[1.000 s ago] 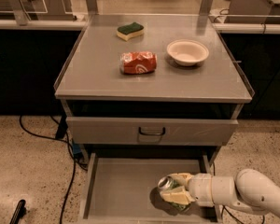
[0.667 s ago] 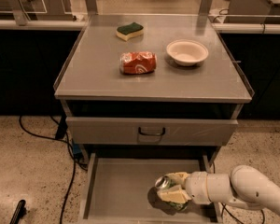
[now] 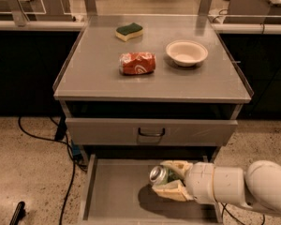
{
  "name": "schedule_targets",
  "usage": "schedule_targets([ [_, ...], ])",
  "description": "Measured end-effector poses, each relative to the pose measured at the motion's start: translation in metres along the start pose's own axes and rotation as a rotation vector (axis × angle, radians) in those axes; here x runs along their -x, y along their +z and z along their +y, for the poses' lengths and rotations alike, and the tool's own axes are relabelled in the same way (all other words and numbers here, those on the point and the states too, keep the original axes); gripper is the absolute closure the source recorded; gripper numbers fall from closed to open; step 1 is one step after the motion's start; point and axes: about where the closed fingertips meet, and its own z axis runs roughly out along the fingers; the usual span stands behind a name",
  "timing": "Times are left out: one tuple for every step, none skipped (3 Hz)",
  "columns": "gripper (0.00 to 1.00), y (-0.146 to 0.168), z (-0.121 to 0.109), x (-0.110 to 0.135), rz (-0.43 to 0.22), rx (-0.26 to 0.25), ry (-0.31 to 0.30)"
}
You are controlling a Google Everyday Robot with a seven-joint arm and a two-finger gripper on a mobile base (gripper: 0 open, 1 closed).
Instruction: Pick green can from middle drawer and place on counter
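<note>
**A:** What does the camera view show of the room and the surfaces?

**B:** A speckled floor (image 3: 23, 172) with a dark cable (image 3: 40, 136) trailing along it, and desks behind. The counter (image 3: 93, 81) is a flat grey top carrying a green and yellow sponge (image 3: 129, 31) at the back, a crushed red can (image 3: 137, 63) on its side near the middle, and a pale bowl (image 3: 187, 53) to its right. Below is a shut drawer front (image 3: 107, 131) with a dark loop handle, and under that the middle drawer (image 3: 113, 191) is pulled out, its floor bare and grey.

**A:** And the green can (image 3: 165, 176)?

**B:** It is over the right half of the middle drawer's floor, with a shadow beneath it. It is clear of the floor.

**A:** Which way does it lie?

**B:** Its long axis runs roughly left to right, in line with the white arm (image 3: 243, 185), and its silver end faces left and a little upward.

**A:** How does it look?

**B:** Dark green, small, and mostly hidden.

**A:** The gripper (image 3: 167, 179)?

**B:** Reaching in from the right, its cream fingers (image 3: 174, 191) pinch the green can from above and below.
</note>
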Motion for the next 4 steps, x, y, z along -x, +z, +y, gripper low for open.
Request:
schedule_targets([
  [1.00, -0.048, 0.014, 0.072, -0.033, -0.125, -0.161],
  [1.00, -0.048, 0.013, 0.072, -0.032, -0.125, -0.160],
  [1.00, -0.055, 0.008, 0.094, -0.056, -0.133, -0.208],
  [1.00, -0.082, -0.011, 0.146, -0.086, -0.181, -0.315],
])
